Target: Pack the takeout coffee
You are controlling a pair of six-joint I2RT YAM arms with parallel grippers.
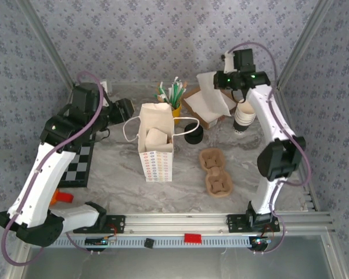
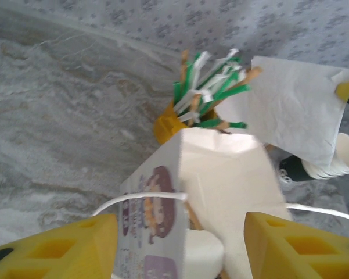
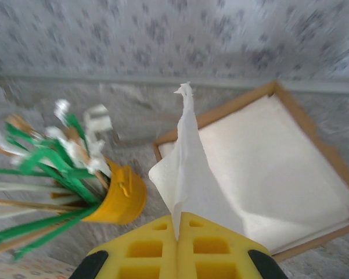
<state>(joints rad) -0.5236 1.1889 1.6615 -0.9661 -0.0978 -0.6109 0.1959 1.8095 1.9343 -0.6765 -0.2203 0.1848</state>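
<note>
Holding: my right tool is pinched fully closed on a white napkin, which stands up from between the fingers.
1 o'clock: seen from above, that tool hangs over the wooden tray of napkins, at 1 o'clock from the paper bag.
Left: my left tool has its jaws apart, in the air to the left of the bag.
Centre: the bag stands upright in the middle of the surface, handles out to both sides.
Inside: a white cup sits in the bag.
12 o'clock: a yellow pot of green and white sticks, just behind the bag.
2 o'clock: a stack of cups beside the tray.
3 o'clock: a black lid near the bag.
4 o'clock: one brown cup carrier.
</note>
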